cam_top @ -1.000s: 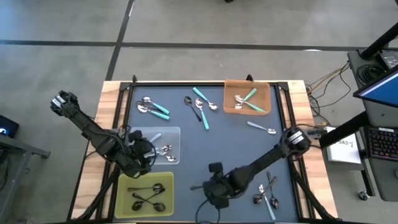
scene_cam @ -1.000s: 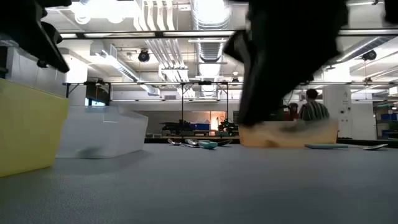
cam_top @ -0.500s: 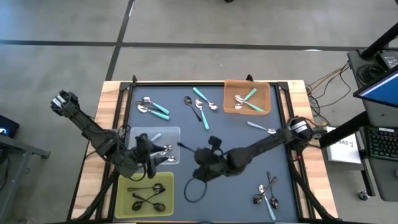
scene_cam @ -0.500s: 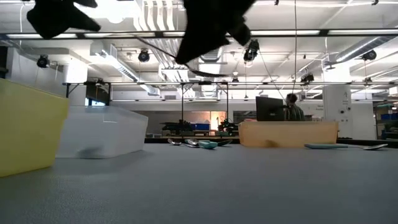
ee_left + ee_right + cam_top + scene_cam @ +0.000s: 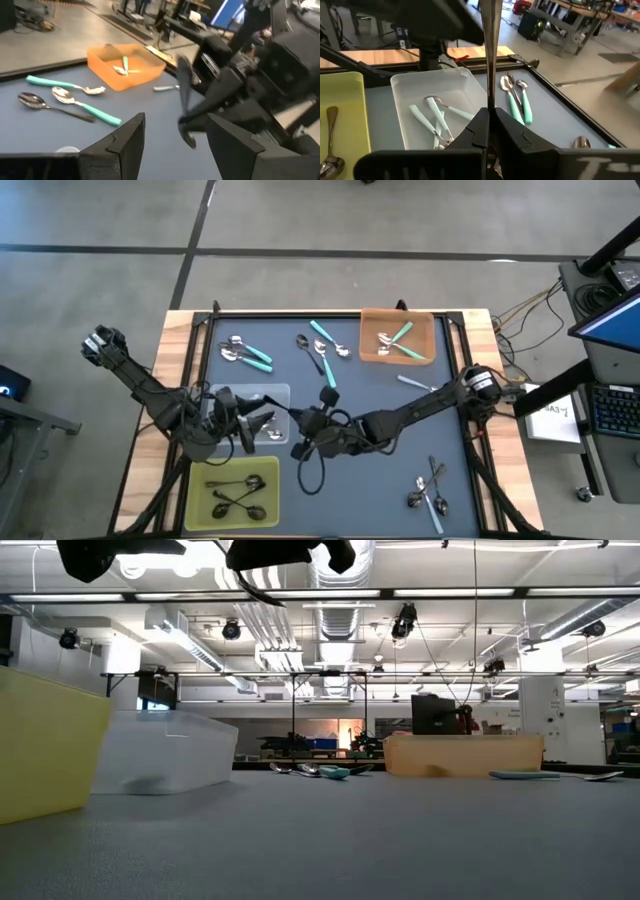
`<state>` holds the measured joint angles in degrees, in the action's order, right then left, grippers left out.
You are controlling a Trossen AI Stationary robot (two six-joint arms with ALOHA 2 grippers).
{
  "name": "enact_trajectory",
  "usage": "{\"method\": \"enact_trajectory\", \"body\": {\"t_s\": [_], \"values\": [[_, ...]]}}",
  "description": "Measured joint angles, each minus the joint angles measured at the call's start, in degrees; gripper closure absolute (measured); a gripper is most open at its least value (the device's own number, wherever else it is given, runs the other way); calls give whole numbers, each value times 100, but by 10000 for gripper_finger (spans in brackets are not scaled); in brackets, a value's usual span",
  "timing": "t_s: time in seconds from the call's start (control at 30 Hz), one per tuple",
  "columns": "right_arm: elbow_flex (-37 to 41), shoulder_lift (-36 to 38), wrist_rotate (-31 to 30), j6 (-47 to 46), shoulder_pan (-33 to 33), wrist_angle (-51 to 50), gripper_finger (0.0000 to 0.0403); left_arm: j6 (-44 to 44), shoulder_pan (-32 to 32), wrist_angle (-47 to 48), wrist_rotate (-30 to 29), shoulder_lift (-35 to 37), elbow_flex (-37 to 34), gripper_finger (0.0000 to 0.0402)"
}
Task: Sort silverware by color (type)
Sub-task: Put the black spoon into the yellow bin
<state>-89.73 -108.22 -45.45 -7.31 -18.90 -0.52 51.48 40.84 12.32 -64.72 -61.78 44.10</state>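
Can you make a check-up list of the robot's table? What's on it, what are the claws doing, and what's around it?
Surface: dark mat in a wooden frame.
Job's things: dark spoons in the yellow tray; pale blue ones in the clear tray; teal ones in the orange tray; more spoons loose on the mat, as near.
Clutter: nothing seen.
Grippers: right gripper shut on a dark spoon, held off the mat beside the clear tray; left gripper open, over the clear tray.
Cables: a black cable loops under the right arm.
Surroundings: a lab hall.
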Motion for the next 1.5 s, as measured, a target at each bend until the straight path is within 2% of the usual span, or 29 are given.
{"method": "enact_trajectory", "body": {"t_s": [0.17,0.53,0.73,0.93,1.03,1.13,1.27,1.37,1.5], "values": [[0,0,42,174,12,-1,394,-17,0,-51,-46,0,2,221],[0,0,90,359,10,-1,394,2,-2,-313,-228,0,11,292],[0,0,255,539,7,-1,394,2,-9,-335,-237,0,11,300],[-7,0,244,588,10,2,394,2,-7,-337,-505,2,11,313],[-7,0,240,596,10,1,394,-41,-7,-337,-525,2,11,340],[-7,0,238,599,10,1,394,-84,-7,-339,-521,2,11,387],[-7,0,242,524,7,-1,394,-66,-7,-360,-490,2,13,398],[-51,0,291,252,10,-75,383,-63,-7,-360,-463,4,13,400],[-199,90,769,288,2,-271,348,-27,-13,-325,-489,4,13,401]]}}
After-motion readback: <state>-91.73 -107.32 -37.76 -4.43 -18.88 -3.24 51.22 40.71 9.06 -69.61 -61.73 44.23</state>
